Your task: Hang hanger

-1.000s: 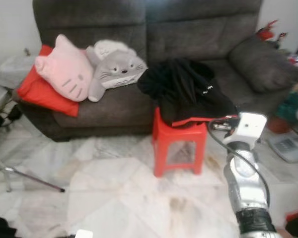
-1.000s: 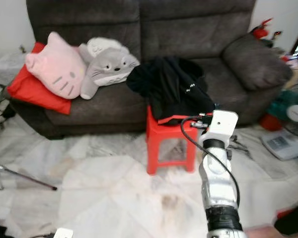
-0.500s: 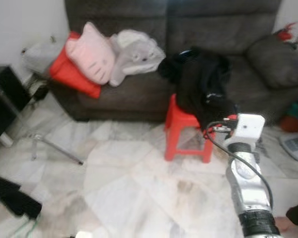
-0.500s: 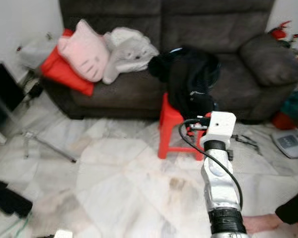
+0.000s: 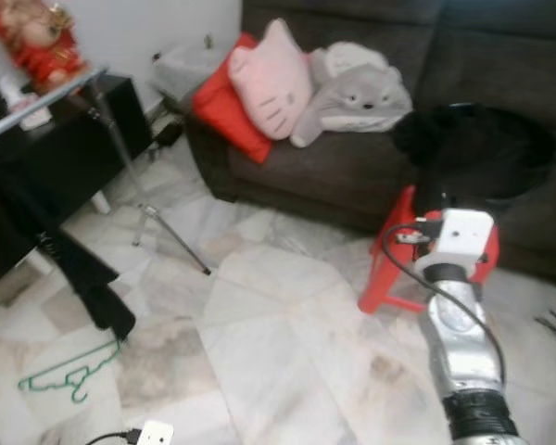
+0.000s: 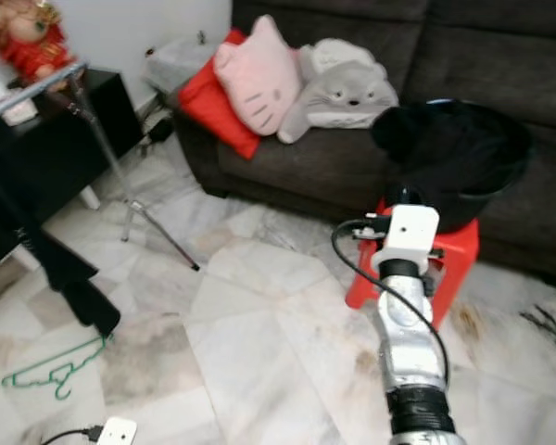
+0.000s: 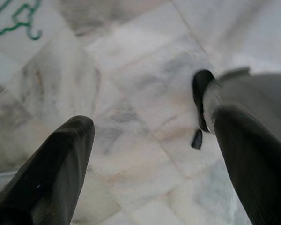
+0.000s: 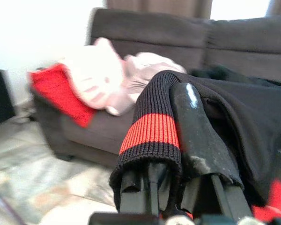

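Right fingers [image 8: 187,140] clamped on black garment [image 8: 234,122]; left fingers [image 7: 61,164] apart above floor. Green hanger [image 5: 65,375] at eight o'clock on floor: light, stiff, thin; best gripped at hook neck.

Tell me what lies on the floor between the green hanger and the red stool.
Bare marble floor runs from the green hanger to the red stool; nothing lies between them in the eye views.

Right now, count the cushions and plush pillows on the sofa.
3: a red cushion at the sofa's left end, a pink cat pillow leaning against it, and a grey plush pillow beside that. The black clothing may hide more.
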Motion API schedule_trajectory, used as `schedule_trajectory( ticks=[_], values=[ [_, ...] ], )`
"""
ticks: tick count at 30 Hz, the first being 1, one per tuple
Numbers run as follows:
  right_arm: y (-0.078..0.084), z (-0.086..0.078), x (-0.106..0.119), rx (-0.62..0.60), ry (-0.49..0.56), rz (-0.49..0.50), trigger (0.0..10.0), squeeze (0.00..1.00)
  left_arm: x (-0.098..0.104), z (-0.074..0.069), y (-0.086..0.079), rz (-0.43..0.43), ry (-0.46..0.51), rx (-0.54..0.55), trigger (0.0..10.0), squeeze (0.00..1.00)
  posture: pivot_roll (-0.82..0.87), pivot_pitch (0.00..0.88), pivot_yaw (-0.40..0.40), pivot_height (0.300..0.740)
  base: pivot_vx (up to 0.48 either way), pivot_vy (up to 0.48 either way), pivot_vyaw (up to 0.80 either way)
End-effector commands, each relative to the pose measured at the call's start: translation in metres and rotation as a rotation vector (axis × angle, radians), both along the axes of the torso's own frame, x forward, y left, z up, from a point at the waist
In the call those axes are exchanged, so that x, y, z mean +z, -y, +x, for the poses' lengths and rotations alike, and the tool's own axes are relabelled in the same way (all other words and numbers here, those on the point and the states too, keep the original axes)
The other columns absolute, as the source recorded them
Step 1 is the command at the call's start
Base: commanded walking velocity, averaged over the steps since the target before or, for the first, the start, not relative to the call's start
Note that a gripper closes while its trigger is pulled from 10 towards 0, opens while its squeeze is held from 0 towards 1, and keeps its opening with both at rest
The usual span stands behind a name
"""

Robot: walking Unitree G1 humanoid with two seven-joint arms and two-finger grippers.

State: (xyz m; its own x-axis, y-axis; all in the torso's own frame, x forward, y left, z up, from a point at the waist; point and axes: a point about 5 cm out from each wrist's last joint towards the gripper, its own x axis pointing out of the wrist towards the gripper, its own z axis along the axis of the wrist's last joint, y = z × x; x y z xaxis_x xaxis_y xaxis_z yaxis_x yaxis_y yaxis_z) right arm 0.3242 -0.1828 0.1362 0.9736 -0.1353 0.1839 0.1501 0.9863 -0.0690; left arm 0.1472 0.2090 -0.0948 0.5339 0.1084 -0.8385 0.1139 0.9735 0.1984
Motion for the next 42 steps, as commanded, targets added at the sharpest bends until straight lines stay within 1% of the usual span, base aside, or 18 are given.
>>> schedule_trajectory(
  ticks=[1, 6, 8, 22, 28, 29, 30, 32, 33, 36, 37, 38, 40, 42],
  values=[
    [0.003, 0.001, 0.005, 0.007, 0.018, -0.031, 10.0, 0.00, -0.003, -0.007, 0.000, 0.000, -0.026, -0.008, 10.0, 0.00, -0.09, 0.007, 0.020, 0.740, 0.000, 0.000, 0.80],
    [0.004, 0.002, 0.007, 0.010, 0.025, -0.047, 10.0, 0.00, -0.003, -0.007, 0.001, -0.003, -0.025, -0.012, 10.0, 0.00, -0.09, 0.001, 0.018, 0.740, 0.000, 0.000, 0.80],
    [0.002, 0.003, 0.009, 0.024, 0.031, -0.074, 10.0, 0.00, -0.003, -0.007, 0.002, -0.004, -0.024, -0.014, 10.0, 0.00, -0.09, 0.000, 0.017, 0.740, 0.000, 0.000, 0.80],
    [-0.002, 0.003, 0.009, 0.061, 0.025, -0.117, 10.0, 0.00, -0.003, -0.006, 0.002, -0.007, -0.025, -0.003, 10.0, 0.00, -0.10, 0.010, 0.009, 0.740, 0.000, 0.000, 0.80],
    [-0.003, 0.002, -0.003, 0.079, -0.039, -0.132, 10.0, 0.00, -0.003, -0.006, 0.001, -0.006, -0.026, -0.004, 10.0, 0.00, -0.10, 0.017, 0.011, 0.740, 0.000, 0.000, 0.80],
    [-0.002, 0.002, -0.007, 0.073, -0.066, -0.143, 10.0, 0.00, -0.003, -0.006, 0.001, -0.006, -0.026, -0.004, 10.0, 0.00, -0.10, 0.018, 0.012, 0.740, 0.000, 0.000, 0.80],
    [0.001, 0.003, -0.021, 0.057, -0.162, -0.158, 10.0, 0.00, -0.003, -0.006, 0.001, -0.006, -0.027, -0.005, 10.0, 0.00, -0.10, 0.021, 0.012, 0.740, 0.000, 0.000, 0.80],
    [0.003, 0.003, -0.027, 0.038, -0.198, -0.162, 10.0, 0.00, -0.003, -0.006, 0.001, -0.006, -0.027, -0.005, 10.0, 0.00, -0.10, 0.021, 0.011, 0.740, 0.000, 0.000, 0.78],
    [0.009, 0.001, -0.036, -0.008, -0.251, -0.109, 10.0, 0.00, -0.003, -0.006, 0.001, -0.007, -0.027, -0.004, 10.0, 0.00, -0.10, 0.021, 0.011, 0.740, 0.000, 0.000, 0.00],
    [0.016, -0.003, -0.049, -0.059, -0.316, -0.030, 10.0, 0.00, -0.003, -0.006, 0.001, -0.008, -0.026, -0.001, 10.0, 0.00, -0.09, 0.025, 0.010, 0.740, 0.000, 0.000, 0.00],
    [0.017, -0.004, -0.052, -0.064, -0.329, -0.013, 10.0, 0.00, -0.003, -0.006, 0.001, -0.008, -0.025, 0.000, 10.0, 0.00, -0.09, 0.025, 0.010, 0.740, 0.000, 0.000, 0.00],
    [0.019, -0.006, -0.056, -0.082, -0.344, 0.024, 10.0, 0.00, -0.003, -0.007, 0.001, -0.008, -0.025, 0.001, 10.0, 0.00, -0.09, 0.028, 0.011, 0.740, 0.000, 0.000, 0.00],
    [0.021, -0.007, -0.058, -0.092, -0.351, 0.040, 10.0, 0.00, -0.003, -0.007, 0.000, -0.008, -0.025, 0.001, 10.0, 0.00, -0.09, 0.028, 0.011, 0.740, 0.000, 0.000, 0.00],
    [0.025, -0.008, -0.063, -0.122, -0.374, 0.080, 10.0, 0.00, -0.003, -0.007, 0.001, -0.011, -0.024, -0.002, 10.0, 0.00, -0.09, 0.031, 0.013, 0.740, 0.000, 0.000, 0.00]
  ],
)
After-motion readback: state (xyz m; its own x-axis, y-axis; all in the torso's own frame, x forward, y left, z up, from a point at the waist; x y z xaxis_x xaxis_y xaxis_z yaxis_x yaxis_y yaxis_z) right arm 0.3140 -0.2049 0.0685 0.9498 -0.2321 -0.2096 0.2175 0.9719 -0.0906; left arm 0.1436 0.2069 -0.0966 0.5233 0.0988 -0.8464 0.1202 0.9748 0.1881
